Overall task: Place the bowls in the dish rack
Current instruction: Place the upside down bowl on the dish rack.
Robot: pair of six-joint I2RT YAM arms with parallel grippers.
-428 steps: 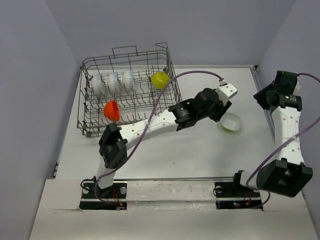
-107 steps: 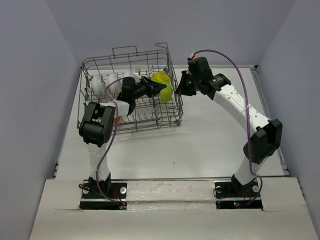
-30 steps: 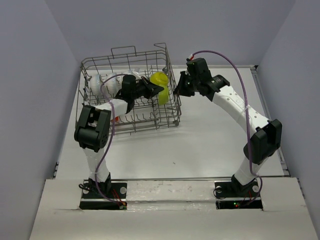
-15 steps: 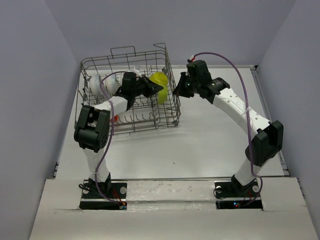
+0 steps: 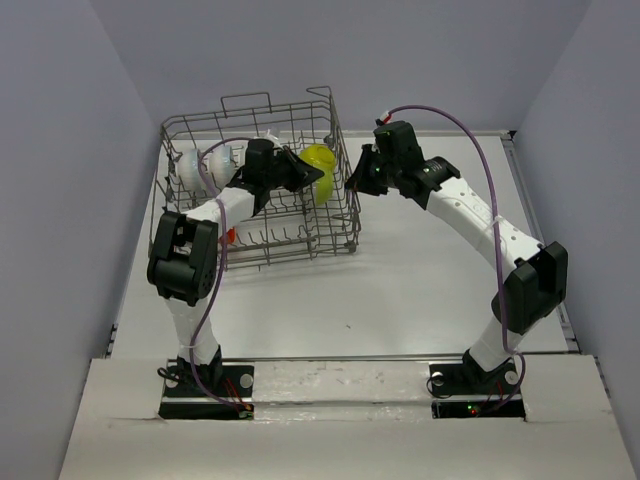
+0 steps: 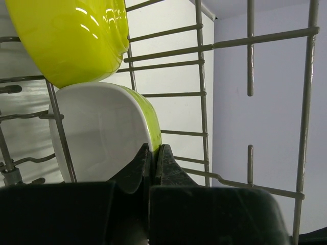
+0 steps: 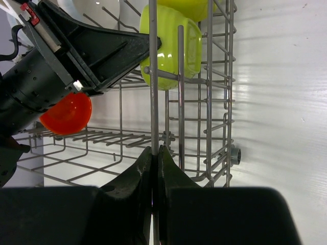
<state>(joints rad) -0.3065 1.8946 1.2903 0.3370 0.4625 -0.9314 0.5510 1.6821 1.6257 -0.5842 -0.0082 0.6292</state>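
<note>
Rack (image 5: pixel 270 252) of thin grey wire sits at the far left of the smooth white desk (image 5: pixel 400 290), a big boxy basket with upright tines and raised sides. I have both arms at its right end.

My left fingers (image 6: pixel 151 159) are inside the basket, pinched narrow on the rim of the green bowl (image 6: pixel 102 132). That bowl is glossy, white inside and lime outside, and it stands on edge between the tines near the right wall. Just above it in the left wrist view is the yellow bowl (image 6: pixel 71 35), round and shiny with bright highlights, also on edge and close against the green one.

My right fingers (image 7: pixel 153 158) come from outside and are closed tight on one upright wire of the rack's right side.

Further left, the orange bowl (image 7: pixel 66 115) rests low in the basket. The white bowls (image 5: pixel 210 165) stand in a row on edge along the far left part, looking ribbed from above.
</note>
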